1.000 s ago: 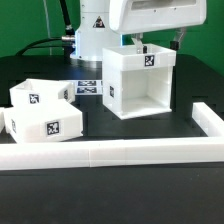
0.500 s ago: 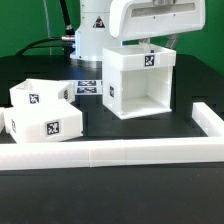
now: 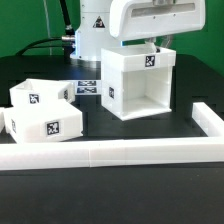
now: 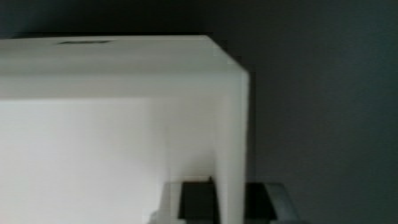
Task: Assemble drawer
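From my station I see the housing (image 3: 140,85) standing upright on the black table (image 3: 120,190), toward the exterior view's right, with its open face turned to the camera and a square tag on the upper front edge. The gripper (image 3: 151,44) hangs over the housing's top right edge, its white body above the box. In the wrist view the gripper (image 4: 226,200) straddles a thin white wall of the housing (image 4: 107,110), with one dark finger pad (image 4: 267,203) on each side and pressed against it, so I read it as pinching that wall. The two trays lie well apart from the housing at the exterior view's left, both tagged. The nearer tray (image 3: 45,124) sits just in front of the farther tray (image 3: 38,95), and I cannot tell whether they touch. The marker board (image 3: 88,88) lies flat between the trays and the housing, further back. The border rail (image 3: 110,152) runs across the front of the table and turns back along the exterior view's right, near the housing but apart from it. The robot base (image 3: 95,30) rises behind.
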`<state>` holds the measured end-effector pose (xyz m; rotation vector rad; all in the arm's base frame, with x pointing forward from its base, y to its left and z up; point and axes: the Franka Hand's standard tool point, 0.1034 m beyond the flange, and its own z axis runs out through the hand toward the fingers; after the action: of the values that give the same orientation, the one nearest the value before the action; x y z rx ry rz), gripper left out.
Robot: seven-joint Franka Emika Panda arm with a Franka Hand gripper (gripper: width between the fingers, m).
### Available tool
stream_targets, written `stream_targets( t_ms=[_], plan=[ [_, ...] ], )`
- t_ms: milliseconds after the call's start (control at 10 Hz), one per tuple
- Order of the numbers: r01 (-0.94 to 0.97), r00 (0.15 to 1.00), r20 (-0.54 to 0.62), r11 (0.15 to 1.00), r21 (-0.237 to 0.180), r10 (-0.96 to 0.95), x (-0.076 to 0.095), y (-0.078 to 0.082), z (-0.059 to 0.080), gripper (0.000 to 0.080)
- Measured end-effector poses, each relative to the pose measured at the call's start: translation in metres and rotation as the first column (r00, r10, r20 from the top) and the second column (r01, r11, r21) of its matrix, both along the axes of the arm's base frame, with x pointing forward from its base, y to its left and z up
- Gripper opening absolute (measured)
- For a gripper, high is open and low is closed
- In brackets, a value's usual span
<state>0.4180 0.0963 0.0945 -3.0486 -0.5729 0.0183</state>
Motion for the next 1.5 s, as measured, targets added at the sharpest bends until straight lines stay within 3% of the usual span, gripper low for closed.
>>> stream_targets(
  t_ms=[500, 1000, 1500],
  plan=[
    [0.002, 1.000, -0.001, 1.000, 0.000, -0.002, 0.003, -0.001, 0.000, 0.0037],
    [0.064, 0.996, 0.057, 0.998, 0.030, -0.065, 0.079, -0.008, 0.000, 0.0038],
    [0.157, 0.981, 0.104, 0.986, 0.054, -0.162, 0.137, -0.013, 0.002, 0.0038]
  ],
)
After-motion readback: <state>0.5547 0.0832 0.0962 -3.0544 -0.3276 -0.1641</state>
